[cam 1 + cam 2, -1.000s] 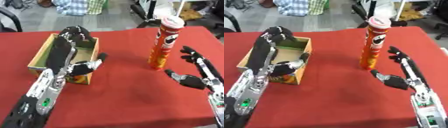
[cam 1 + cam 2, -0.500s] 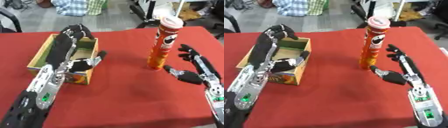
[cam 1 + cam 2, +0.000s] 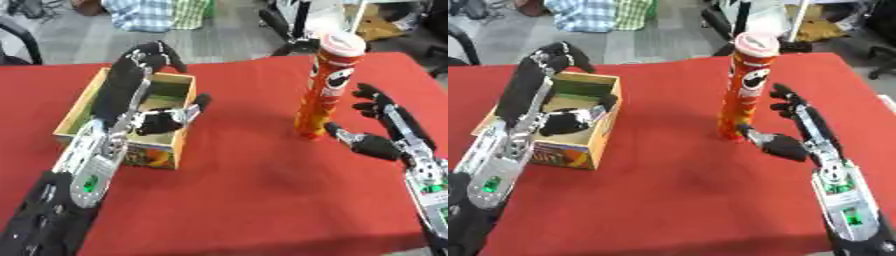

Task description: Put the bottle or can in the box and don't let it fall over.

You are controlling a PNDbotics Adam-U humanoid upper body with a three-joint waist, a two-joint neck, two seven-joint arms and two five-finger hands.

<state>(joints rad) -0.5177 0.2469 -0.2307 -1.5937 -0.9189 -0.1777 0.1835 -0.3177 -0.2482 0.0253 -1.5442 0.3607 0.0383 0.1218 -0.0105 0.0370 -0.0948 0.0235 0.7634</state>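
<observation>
Orange can (image 3: pixel 325 90) upright on red cloth (image 3: pixel 262 195), label reads Pringles; right hand (image 3: pixel 795 131) open beside it; left hand (image 3: pixel 144 107) open over box (image 3: pixel 171 146).

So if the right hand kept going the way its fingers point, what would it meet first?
Probably the tall orange can: the open right hand sits just beside its base, thumb nearly touching. Depth is unclear, so the fingers might pass just behind it.

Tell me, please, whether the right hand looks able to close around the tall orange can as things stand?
Probably yes. The right hand is open right beside the upright orange can, its thumb near the can's base, with only bare red tablecloth between them. The left hand is away at the box.
</observation>
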